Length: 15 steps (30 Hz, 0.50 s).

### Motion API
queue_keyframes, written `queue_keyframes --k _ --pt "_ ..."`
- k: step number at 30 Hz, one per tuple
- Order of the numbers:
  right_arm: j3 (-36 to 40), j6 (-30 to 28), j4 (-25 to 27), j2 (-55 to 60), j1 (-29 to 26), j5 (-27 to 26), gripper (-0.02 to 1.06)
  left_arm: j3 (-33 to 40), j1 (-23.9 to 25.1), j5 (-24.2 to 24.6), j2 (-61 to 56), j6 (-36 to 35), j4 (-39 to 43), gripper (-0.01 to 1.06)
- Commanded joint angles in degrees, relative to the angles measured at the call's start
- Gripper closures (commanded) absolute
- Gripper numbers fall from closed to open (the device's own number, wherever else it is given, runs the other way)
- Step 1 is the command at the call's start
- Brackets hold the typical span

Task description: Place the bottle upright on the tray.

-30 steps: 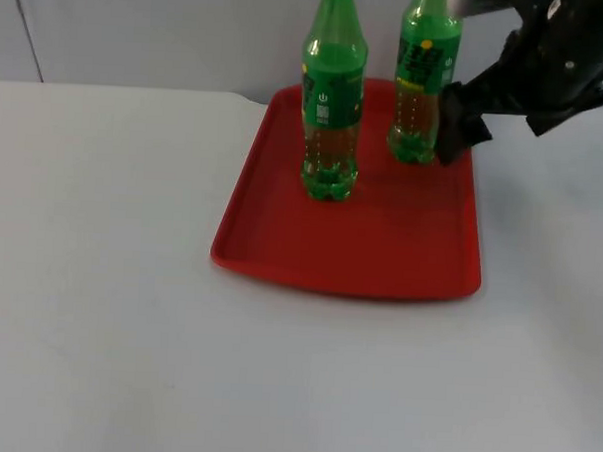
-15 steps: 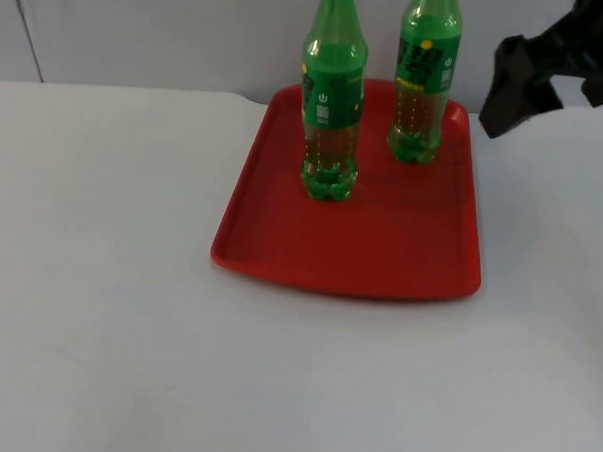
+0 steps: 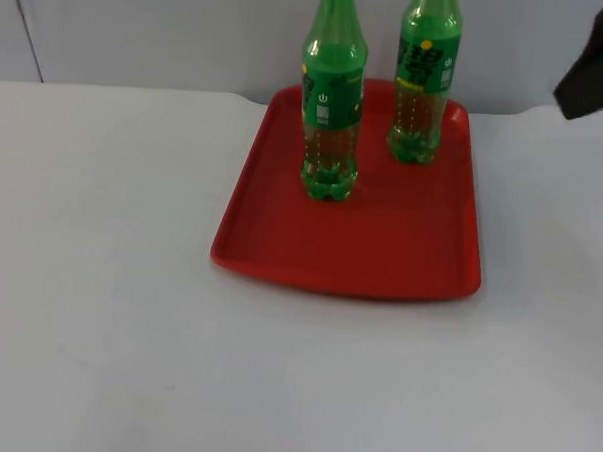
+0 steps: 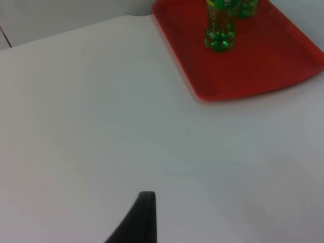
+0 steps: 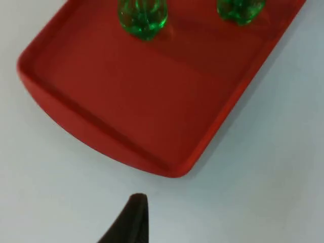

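Two green plastic bottles stand upright on the red rectangular plastic tray (image 3: 380,259), long axes vertical, caps up: one bottle (image 3: 332,97) near its middle, the other bottle (image 3: 423,81) at the far right corner. The right gripper (image 3: 593,79) hangs above the white table (image 3: 99,277), well apart; the left arm waits.

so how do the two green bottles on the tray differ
The left bottle stands nearer the tray's middle; the right bottle stands by the far edge. The left label is green with white and dark print, the right's carries yellow print. Both are upright, green, free of any gripper.
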Motion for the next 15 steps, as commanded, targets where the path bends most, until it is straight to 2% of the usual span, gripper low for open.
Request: queue_keyframes --k 1,15 --pt "1.0 -0.1 1.2 -2.9 -0.1 0.1 -0.01 0.4 -0.1 -0.5 -0.2 -0.4 0.3 0.0" --pt "11.9 -0.1 2.5 -25.0 -0.1 0.4 -0.01 0.4 -0.1 -0.5 -0.2 -0.4 0.3 0.0"
